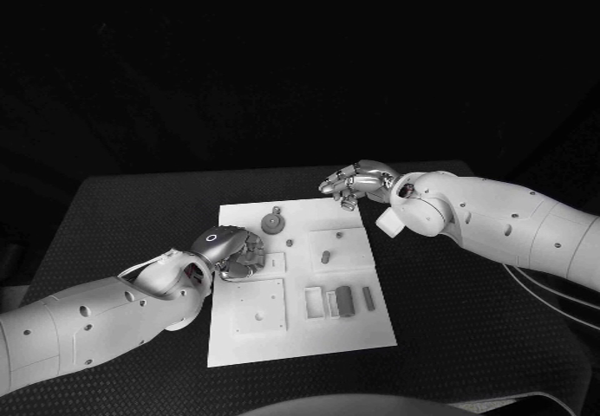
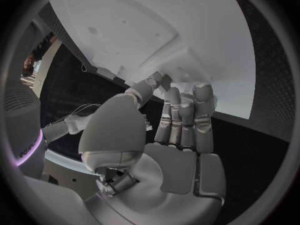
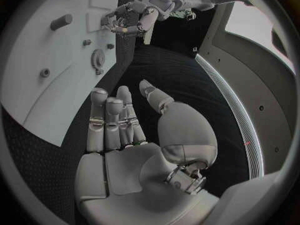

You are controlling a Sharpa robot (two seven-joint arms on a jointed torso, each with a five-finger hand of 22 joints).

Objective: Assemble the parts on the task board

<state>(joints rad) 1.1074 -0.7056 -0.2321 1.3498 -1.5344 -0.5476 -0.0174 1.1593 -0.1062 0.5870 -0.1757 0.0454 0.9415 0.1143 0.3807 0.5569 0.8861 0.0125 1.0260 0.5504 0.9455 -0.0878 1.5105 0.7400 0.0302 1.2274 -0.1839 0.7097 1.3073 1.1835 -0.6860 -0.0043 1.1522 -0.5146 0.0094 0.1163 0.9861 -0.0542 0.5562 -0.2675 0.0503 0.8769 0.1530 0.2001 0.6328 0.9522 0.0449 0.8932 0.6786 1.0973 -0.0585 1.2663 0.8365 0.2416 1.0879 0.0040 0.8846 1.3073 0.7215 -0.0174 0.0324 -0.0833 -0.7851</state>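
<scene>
My left hand (image 1: pixel 229 251), silver and many-fingered at the end of its white arm, rests over the left edge of the white rectangular task board (image 1: pixel 344 325) that lies in the middle of the black table (image 1: pixel 125 208). From my left wrist I see my fingers (image 2: pixel 184 120) lying straight and side by side, their tips close to the board's surface (image 2: pixel 206 40), with my thumb set across in front of them and a small grey piece between them. My right hand (image 1: pixel 354 184) hovers over the table just beyond the board's far right corner; from that wrist its fingers (image 3: pixel 112 117) stand loosely together and upright, the thumb apart, the palm bare, and it holds nothing. On the board the small grey parts sit well apart from both palms: a round toothed gear (image 1: pixel 271 224) stands near the far edge, with a small peg (image 1: pixel 274 211) just beyond it, a short slot-shaped piece (image 1: pixel 325 256) lies in the square plate to the right of my left hand, and a cylinder and a thin bar lie side by side nearer to me, toward the board's right side. In my right wrist view the gear (image 3: pixel 97 59) shows on the board, with a short grey cylinder (image 3: pixel 60 21) farther along it and my left hand (image 3: pixel 134 16) reaching over the board's other side.
</scene>
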